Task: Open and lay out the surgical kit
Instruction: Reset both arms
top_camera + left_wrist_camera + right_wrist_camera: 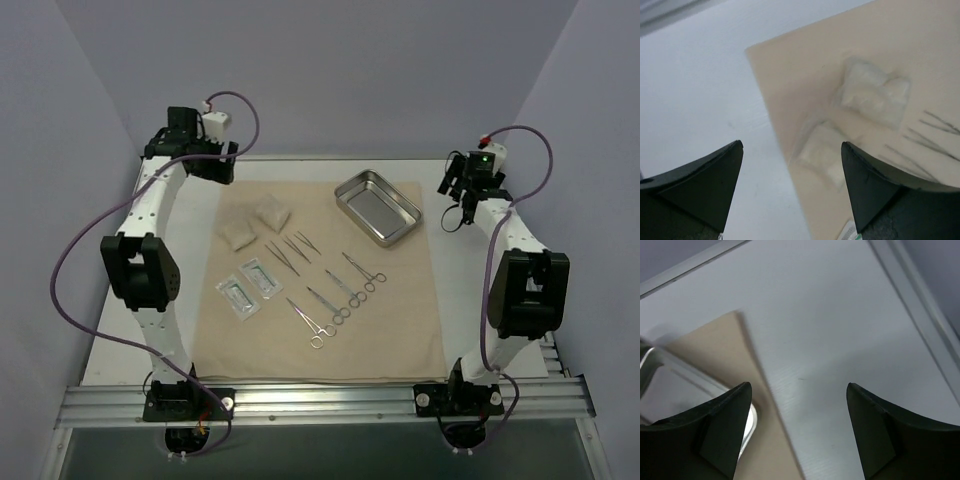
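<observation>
Beige cloth wrap lies spread flat on the white surface, with the kit laid out on it. A shiny steel tray sits askew at the far right corner of the cloth. Two gauze squares lie side by side in the far left part. Thin tweezers lie just near of the gauze, toward the middle. A slanting row of ring-handled clamps crosses the centre. Two small clear packets rest beside each other on the left, nearer the arm bases than the gauze.

The left gripper hangs above the far left corner of the cloth, its jaws spread wide with nothing between them. In its wrist view the cloth's edge runs down between the fingers. The gauze lies below and toward the right finger, apart from it, and the tweezers show blurred at the right edge.

The right gripper is raised over bare surface just off the far right edge of the cloth, its jaws also wide apart and holding nothing. In its wrist view the tray's rim shows beside the left finger, and the cloth corner reaches up between the fingers.
</observation>
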You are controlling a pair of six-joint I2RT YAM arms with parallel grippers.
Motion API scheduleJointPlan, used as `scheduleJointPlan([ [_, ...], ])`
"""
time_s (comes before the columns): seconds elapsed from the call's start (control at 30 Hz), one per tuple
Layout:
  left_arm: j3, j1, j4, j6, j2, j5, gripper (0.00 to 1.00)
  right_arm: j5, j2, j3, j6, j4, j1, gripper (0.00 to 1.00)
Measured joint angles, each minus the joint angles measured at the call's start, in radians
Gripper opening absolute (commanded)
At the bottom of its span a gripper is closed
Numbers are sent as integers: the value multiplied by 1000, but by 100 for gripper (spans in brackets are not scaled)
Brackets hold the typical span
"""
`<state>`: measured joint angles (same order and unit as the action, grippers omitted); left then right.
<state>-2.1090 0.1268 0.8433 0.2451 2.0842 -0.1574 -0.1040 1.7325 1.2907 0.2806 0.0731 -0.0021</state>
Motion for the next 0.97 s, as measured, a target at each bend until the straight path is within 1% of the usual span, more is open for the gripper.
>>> scheduleJointPlan([
  [0.1, 159, -121, -72, -43, -104, 8, 89, -46, -15, -30, 7, -16, -100, 72],
  [0.17, 245, -207, -117, -62, -147, 18, 89, -82, -22, -47, 8, -25, -139, 72],
  [0.23, 314, -286, -143, -77, -173, 34, 89, -108, -27, -60, 7, -29, -152, 72],
  [0.33, 400, -356, -171, -86, -196, 50, 89, -119, -27, -65, 7, -28, -143, 72],
  [0.47, 494, -386, -192, -91, -207, 49, 89, -120, -27, -69, 7, -25, -135, 72],
  [0.57, 526, -395, -197, -97, -207, 48, 89, -119, -29, -74, 7, -24, -133, 72],
  [0.97, 530, -406, -208, -106, -207, 29, 89, -108, -44, -90, 3, -8, -134, 71],
])
